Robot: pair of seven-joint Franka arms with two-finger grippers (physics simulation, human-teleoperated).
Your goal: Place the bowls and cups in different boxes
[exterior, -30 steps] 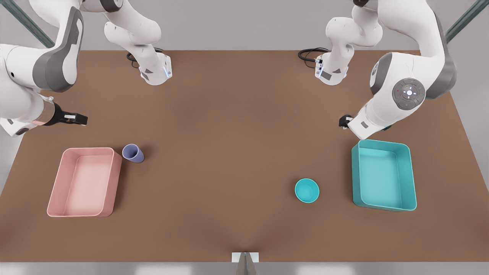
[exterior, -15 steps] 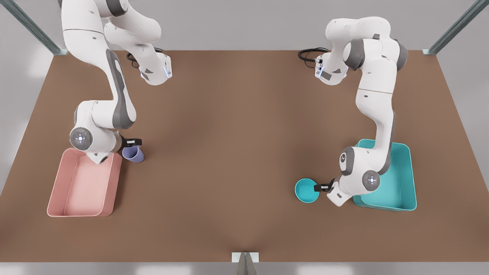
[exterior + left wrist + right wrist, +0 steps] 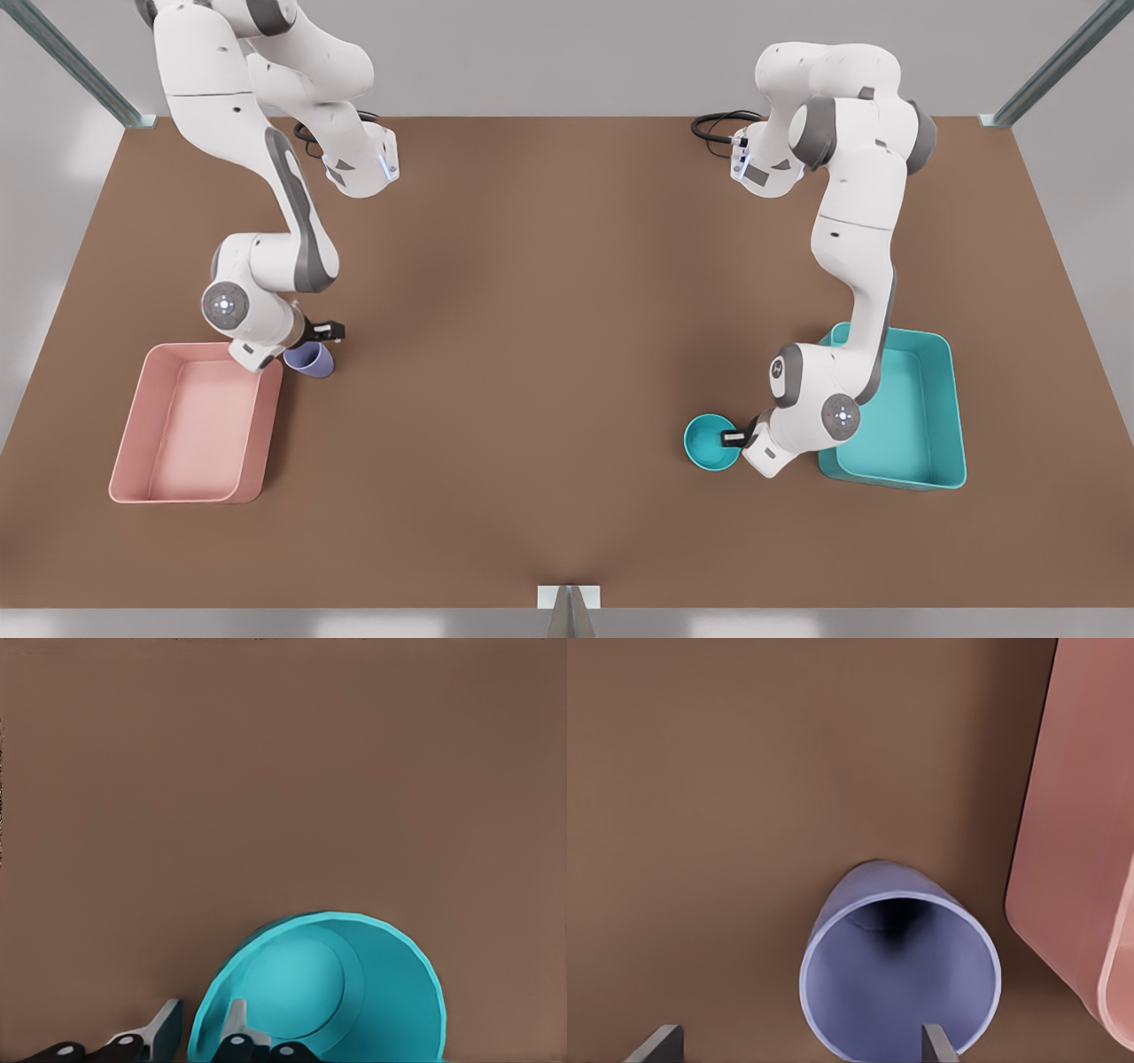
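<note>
1. Left end effector (image 3: 732, 437) sits at the teal bowl (image 3: 709, 441), on the front view's right, between the bench's middle and the teal box (image 3: 939, 416). In the left wrist view its fingers (image 3: 164, 1028) straddle the bowl's rim, one outside and one inside the wall, with a gap showing, so they stand apart; their roots are cut off at the frame's edge.
2. Right end effector (image 3: 326, 334) hangs over the lavender cup (image 3: 310, 359), on the front view's left. In the right wrist view two fingertips (image 3: 660, 1041) show wide apart, one left of the cup (image 3: 901, 967) and one over its mouth, neither touching it, and most of each finger is cut off.
3. From the front, the right arm's wrist hides the cup's far rim and covers a corner of the pink box (image 3: 177, 425).
4. That cup stands upright just beside the pink box's wall (image 3: 1072, 842), apart from it.
5. Over on the other side, the left arm's forearm covers part of the teal box's left side.
6. Both boxes lie open near the bench's side edges.
</note>
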